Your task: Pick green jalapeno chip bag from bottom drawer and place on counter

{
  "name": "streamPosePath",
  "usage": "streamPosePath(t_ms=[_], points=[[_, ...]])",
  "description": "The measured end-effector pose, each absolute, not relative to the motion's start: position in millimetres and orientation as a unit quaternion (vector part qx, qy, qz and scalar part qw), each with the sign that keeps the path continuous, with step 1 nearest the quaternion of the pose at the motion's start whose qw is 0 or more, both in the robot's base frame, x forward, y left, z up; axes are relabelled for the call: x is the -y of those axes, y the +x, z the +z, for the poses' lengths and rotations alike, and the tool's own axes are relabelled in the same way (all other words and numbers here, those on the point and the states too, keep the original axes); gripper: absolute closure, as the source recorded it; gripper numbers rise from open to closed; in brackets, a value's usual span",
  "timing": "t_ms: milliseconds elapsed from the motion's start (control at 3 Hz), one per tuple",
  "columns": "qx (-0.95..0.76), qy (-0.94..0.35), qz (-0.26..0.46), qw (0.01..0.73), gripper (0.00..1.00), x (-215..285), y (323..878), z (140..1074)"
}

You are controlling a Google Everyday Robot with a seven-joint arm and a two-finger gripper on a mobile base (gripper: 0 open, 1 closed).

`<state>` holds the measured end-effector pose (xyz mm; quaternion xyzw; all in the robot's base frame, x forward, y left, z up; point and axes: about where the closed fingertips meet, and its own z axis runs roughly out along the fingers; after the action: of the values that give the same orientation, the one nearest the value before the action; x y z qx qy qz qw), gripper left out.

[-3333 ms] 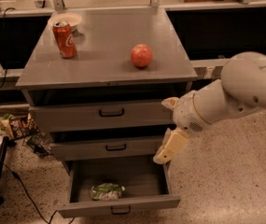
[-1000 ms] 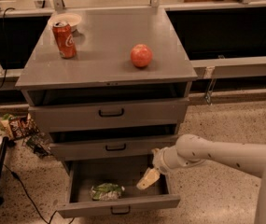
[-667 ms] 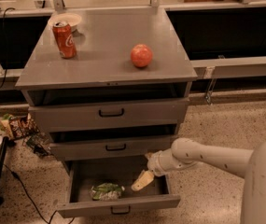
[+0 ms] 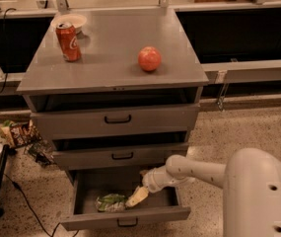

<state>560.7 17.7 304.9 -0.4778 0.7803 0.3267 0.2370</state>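
Note:
The green jalapeno chip bag [image 4: 110, 202] lies crumpled inside the open bottom drawer [image 4: 125, 217], left of centre. My gripper [image 4: 136, 197] reaches down into the drawer from the right, its cream tip right beside the bag's right end, touching or nearly touching it. The white arm [image 4: 214, 174] stretches in from the lower right. The grey counter [image 4: 113, 58] tops the cabinet above.
A red soda can [image 4: 68, 42] and a white bowl [image 4: 69, 20] stand at the counter's back left; a red apple [image 4: 150, 59] sits right of centre. The two upper drawers are slightly open. Snack packets [image 4: 19, 133] and cables lie on the floor at left.
The arm has dropped from beside the middle drawer into the bottom drawer and moved left, bringing the gripper up to the chip bag's right end.

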Motion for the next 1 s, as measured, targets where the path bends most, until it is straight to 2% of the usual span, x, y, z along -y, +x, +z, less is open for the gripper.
streamPosePath(t_ms=[1000], points=[[-0.767, -0.495, 0.32, 0.253, 0.0, -86, 570, 226]])
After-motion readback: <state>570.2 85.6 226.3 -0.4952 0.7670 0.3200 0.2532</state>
